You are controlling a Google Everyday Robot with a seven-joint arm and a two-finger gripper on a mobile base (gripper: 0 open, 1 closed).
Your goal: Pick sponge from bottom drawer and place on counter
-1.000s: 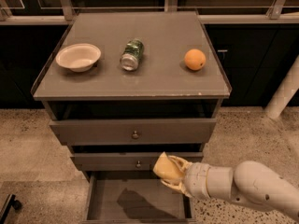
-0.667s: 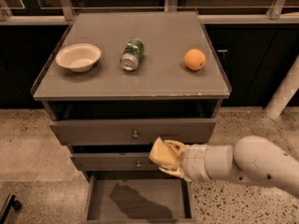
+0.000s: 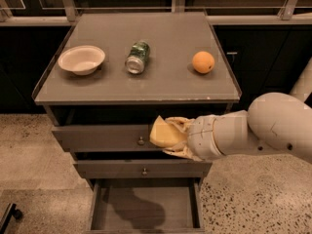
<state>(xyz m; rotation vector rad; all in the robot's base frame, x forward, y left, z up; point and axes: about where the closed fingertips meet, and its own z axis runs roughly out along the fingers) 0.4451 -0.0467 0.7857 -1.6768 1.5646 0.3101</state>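
Note:
My gripper (image 3: pixel 171 136) is shut on the pale yellow sponge (image 3: pixel 163 133) and holds it in the air in front of the top drawer, just below the counter's front edge. The white arm comes in from the right. The bottom drawer (image 3: pixel 146 209) is pulled open below, its flat floor bare with the arm's shadow on it. The counter (image 3: pixel 161 82) is the grey-brown cabinet top above the gripper.
On the counter stand a white bowl (image 3: pixel 81 59) at the left, a green can (image 3: pixel 137 57) lying on its side in the middle, and an orange (image 3: pixel 203 62) at the right. Two knobbed drawers (image 3: pixel 141 141) are closed. Speckled floor surrounds the cabinet.
The gripper has risen with the sponge from beside the middle drawer to the top drawer's height and shifted a little left, nearer the counter edge.

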